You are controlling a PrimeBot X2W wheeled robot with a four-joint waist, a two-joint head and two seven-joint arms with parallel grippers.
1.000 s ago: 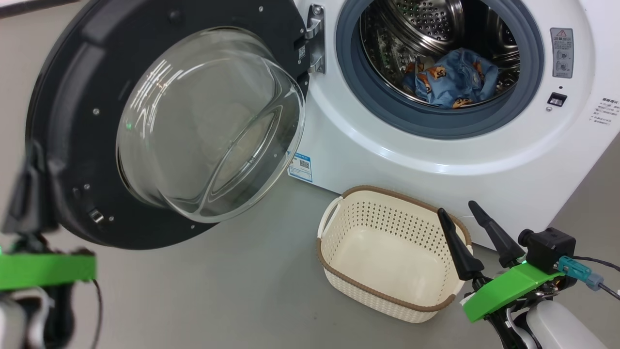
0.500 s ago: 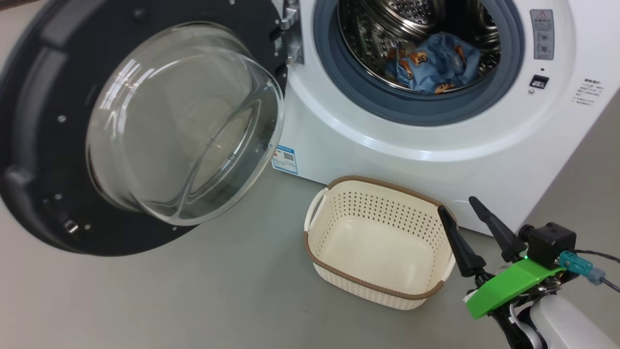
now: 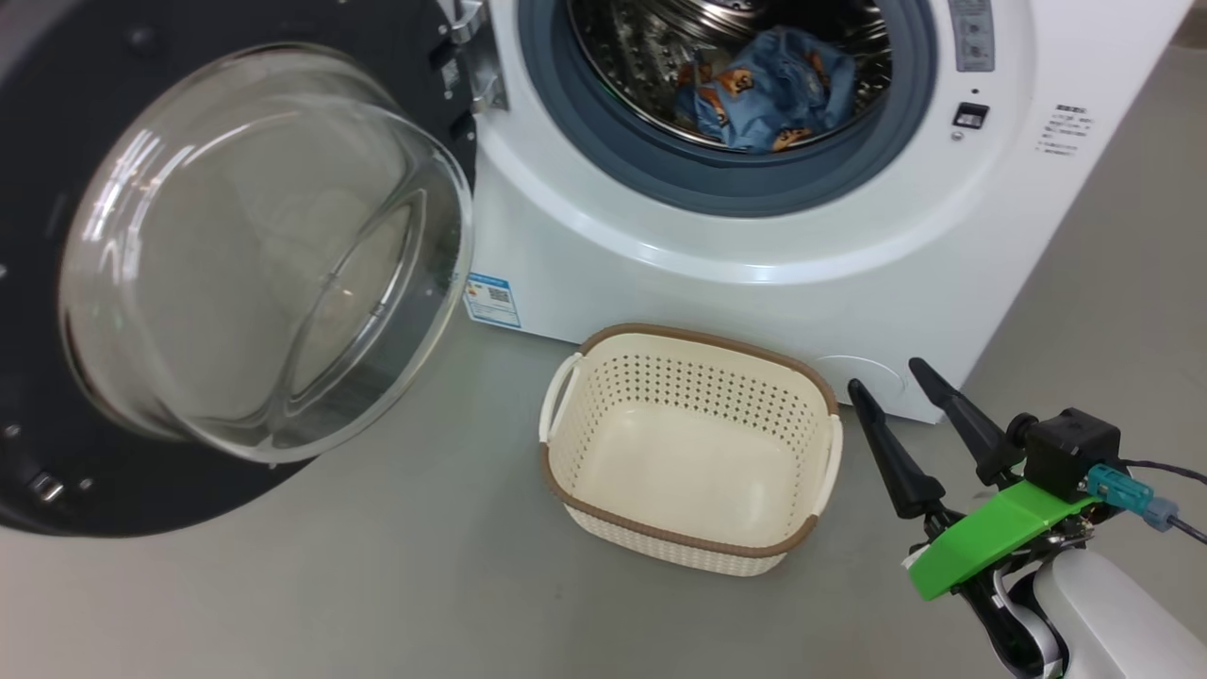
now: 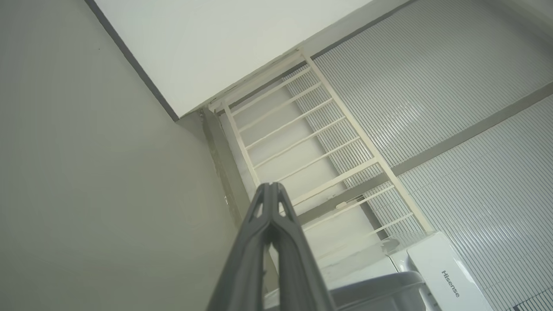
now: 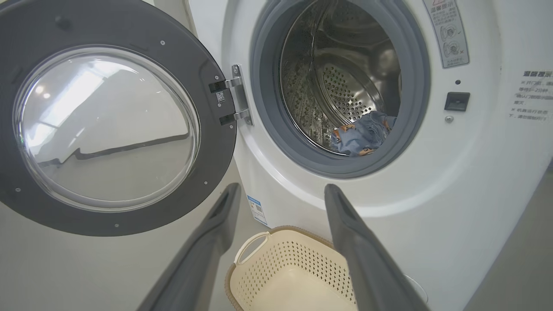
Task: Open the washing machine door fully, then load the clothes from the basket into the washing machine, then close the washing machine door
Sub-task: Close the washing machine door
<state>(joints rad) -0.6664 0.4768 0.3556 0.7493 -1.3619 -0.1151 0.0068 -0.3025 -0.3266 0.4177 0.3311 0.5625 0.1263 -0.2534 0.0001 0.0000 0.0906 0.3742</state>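
The washing machine point(image 3: 754, 273) point(image 5: 453, 181) stands with its black round door point(image 3: 57, 113) point(image 5: 207, 142) swung wide open to the left, glass bowl bulging outward. Light blue clothes point(image 3: 768, 90) point(image 5: 365, 138) printed with bears lie inside the steel drum. The cream basket point(image 3: 688, 528) point(image 5: 281, 272) sits on the floor in front of the machine with nothing in it. My right gripper point(image 3: 886, 372) point(image 5: 281, 190) hangs open just right of the basket, holding nothing. In the left wrist view my left gripper point(image 4: 270, 186) is shut with nothing in it, pointing at a wall corner.
Grey floor point(image 3: 330, 585) spreads left and in front of the basket. In the left wrist view a white slatted rack point(image 4: 302, 142) leans against a ribbed wall, beside a white Hisense appliance point(image 4: 440, 272) and a grey bin point(image 4: 380, 293).
The head camera has turned, sliding the whole scene leftward and upward. The left arm, seen at the lower left a second ago, has left the head view. The right gripper stays open but has moved a little, to just right of the basket.
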